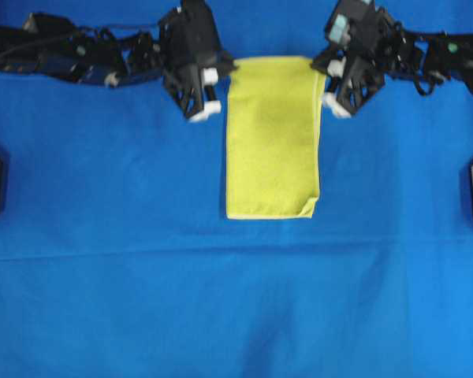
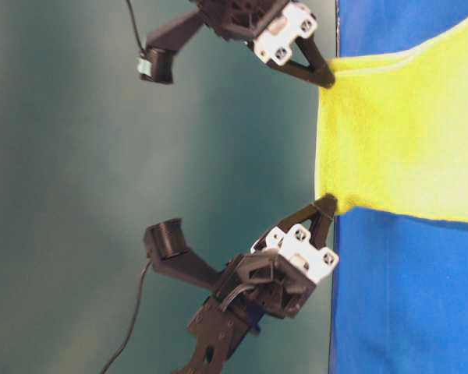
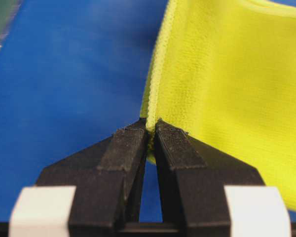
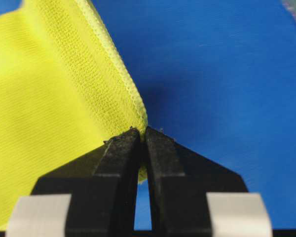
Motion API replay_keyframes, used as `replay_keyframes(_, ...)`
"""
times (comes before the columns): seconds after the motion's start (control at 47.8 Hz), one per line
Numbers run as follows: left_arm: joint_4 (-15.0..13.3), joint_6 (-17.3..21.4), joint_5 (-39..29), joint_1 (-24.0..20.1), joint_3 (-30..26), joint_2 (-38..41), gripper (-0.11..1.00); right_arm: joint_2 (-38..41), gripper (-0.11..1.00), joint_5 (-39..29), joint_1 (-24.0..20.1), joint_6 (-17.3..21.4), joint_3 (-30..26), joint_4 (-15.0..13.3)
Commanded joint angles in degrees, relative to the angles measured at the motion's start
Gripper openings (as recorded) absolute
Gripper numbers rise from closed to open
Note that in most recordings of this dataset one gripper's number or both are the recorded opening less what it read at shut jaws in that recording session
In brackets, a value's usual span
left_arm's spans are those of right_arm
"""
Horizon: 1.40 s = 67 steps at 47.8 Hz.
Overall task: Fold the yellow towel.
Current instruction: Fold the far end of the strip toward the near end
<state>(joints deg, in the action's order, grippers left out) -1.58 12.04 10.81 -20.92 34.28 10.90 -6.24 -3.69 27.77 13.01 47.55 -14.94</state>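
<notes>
Fingers [image 3: 133, 148] of two grippers pinch one yellow towel [image 1: 273, 142].

A blue cloth [image 1: 142, 299] covers the bench — faint creases run across it — and the yellow towel [image 1: 272, 150] lies on it as a broad rectangle, far edge lifted.

- Bright, even light; colours saturated.
- Overhead view soft, slightly blurred throughout.
- Faint shadow beside the yellow towel [image 1: 273, 142].
- Wrist views: towel weave sharp near the tips, background defocused.
</notes>
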Motion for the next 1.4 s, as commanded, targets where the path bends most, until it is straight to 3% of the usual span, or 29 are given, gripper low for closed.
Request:
replay_keyframes(0.0,-0.1,-0.6,-0.4,2.5,1.1,-3.6,0.05,-3.8,0.04,-0.7,-2.2,0.9,0.9,0.4)
replay_keyframes(0.377,-0.1,-3.7,-2.1,16.1,6.1,-5.8,0.05,-6.4,0.04,-1.0,-16.5,7.8,5.3,1.5)
replay_keyframes(0.544,-0.1,-3.8,-2.4,20.1,5.7,-3.6,0.05,-5.0,0.04,-0.6,-20.0,9.4,5.8,1.5)
replay_keyframes(0.795,-0.2,-5.5,-0.7,22.5,4.0,1.5,0.05,-1.5,0.04,-0.1,-22.1,10.5,5.9,1.5)
replay_keyframes(1.214,-0.2,-6.9,-0.5,22.6,3.3,1.8,0.08,0.2,0.06,3.0,-23.8,10.6,5.5,2.3)
replay_keyframes(1.256,-0.2,-6.9,-0.6,22.6,3.3,1.6,0.14,0.2,0.10,3.0,-24.3,10.6,5.4,2.3)
replay_keyframes(1.381,-0.2,-6.3,-1.1,22.6,3.4,0.3,0.47,-0.2,0.46,2.3,-25.7,10.8,4.9,2.3)
